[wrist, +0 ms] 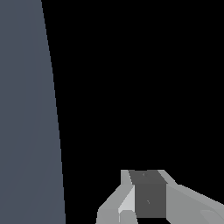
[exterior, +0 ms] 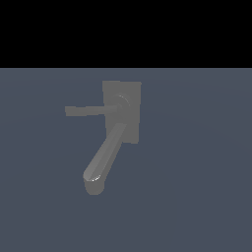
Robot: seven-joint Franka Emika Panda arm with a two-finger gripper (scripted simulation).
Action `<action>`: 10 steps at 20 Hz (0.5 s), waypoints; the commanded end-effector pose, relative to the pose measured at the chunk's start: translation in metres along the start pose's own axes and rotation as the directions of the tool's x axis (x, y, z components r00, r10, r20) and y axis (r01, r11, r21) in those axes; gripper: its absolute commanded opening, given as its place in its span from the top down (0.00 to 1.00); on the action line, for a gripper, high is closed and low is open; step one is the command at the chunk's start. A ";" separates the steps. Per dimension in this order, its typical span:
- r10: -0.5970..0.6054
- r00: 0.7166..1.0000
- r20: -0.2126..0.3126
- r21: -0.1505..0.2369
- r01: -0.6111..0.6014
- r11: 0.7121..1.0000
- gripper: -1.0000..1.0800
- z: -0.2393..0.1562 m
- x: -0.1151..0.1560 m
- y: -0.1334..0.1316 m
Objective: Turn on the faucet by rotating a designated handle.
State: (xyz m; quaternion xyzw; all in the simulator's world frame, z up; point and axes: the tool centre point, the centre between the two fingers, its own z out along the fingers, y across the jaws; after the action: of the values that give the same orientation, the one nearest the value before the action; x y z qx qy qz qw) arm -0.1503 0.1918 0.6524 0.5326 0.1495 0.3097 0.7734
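Observation:
The faucet (exterior: 122,106) is a dull grey fixture with a rectangular block base, standing on the blue-grey floor in the exterior view. Its thick rounded spout (exterior: 103,160) runs toward the camera and ends in a downturned tip. The handle (exterior: 88,110) is a thin flat bar that sticks out from the round hub toward the exterior view's left. My gripper (wrist: 144,174) shows only in the wrist view, as grey fingers (wrist: 127,197) against black. Whether they stand apart or together does not show. No faucet part appears in the wrist view, and the arm is outside the exterior view.
The blue-grey floor (exterior: 197,187) surrounds the faucet in the exterior view. In the wrist view a strip of the same floor (wrist: 26,109) borders a black void.

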 end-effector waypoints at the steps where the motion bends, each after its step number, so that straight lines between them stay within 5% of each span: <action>1: -0.020 1.000 -0.016 -0.016 0.020 1.000 1.00 -0.004 0.007 -0.005; 10: -0.165 0.979 -0.117 -0.119 0.151 0.981 1.00 -0.029 0.050 -0.047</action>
State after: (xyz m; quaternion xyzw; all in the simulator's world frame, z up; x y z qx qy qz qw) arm -0.1202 0.2270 0.6136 0.4687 0.2091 0.2927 0.8068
